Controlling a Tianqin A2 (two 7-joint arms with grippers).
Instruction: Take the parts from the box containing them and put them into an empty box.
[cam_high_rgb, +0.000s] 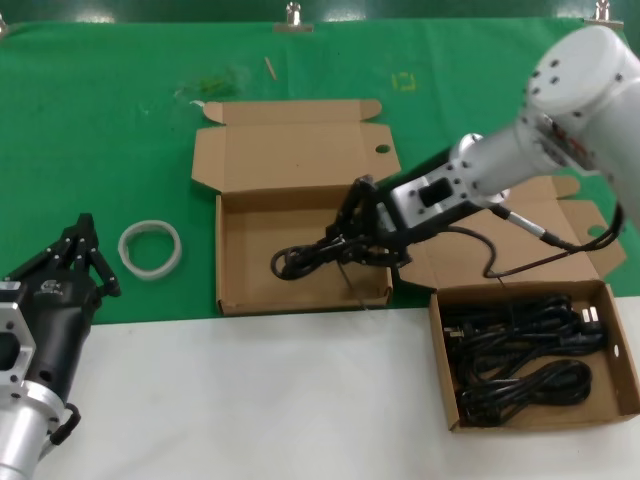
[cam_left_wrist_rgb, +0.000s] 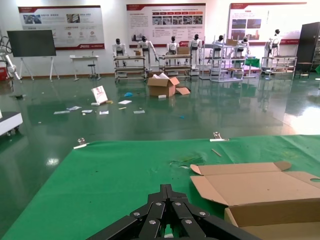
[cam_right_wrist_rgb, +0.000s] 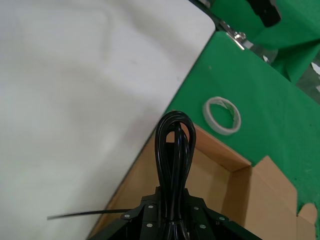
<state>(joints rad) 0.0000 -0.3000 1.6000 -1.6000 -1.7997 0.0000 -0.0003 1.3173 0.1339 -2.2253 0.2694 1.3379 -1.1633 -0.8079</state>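
My right gripper (cam_high_rgb: 347, 243) is shut on a black cord bundle (cam_high_rgb: 301, 260) and holds it low inside the empty box (cam_high_rgb: 240, 215), the middle one with the straight lid. In the right wrist view the cord loop (cam_right_wrist_rgb: 173, 134) sticks out past the shut gripper (cam_right_wrist_rgb: 173, 194) over that box's brown floor (cam_right_wrist_rgb: 140, 190). The box containing the parts (cam_high_rgb: 441, 350) stands at the right front with several more black cord bundles (cam_high_rgb: 525, 350) in it. My left gripper (cam_high_rgb: 82, 228) is shut and empty, parked at the left front; it also shows in the left wrist view (cam_left_wrist_rgb: 166, 189).
A whitish plastic ring (cam_high_rgb: 150, 249) lies on the green mat left of the middle box, also in the right wrist view (cam_right_wrist_rgb: 222, 115). The white table front (cam_high_rgb: 250, 400) lies before both boxes. The middle box's open lid (cam_high_rgb: 295, 145) lies flat behind it.
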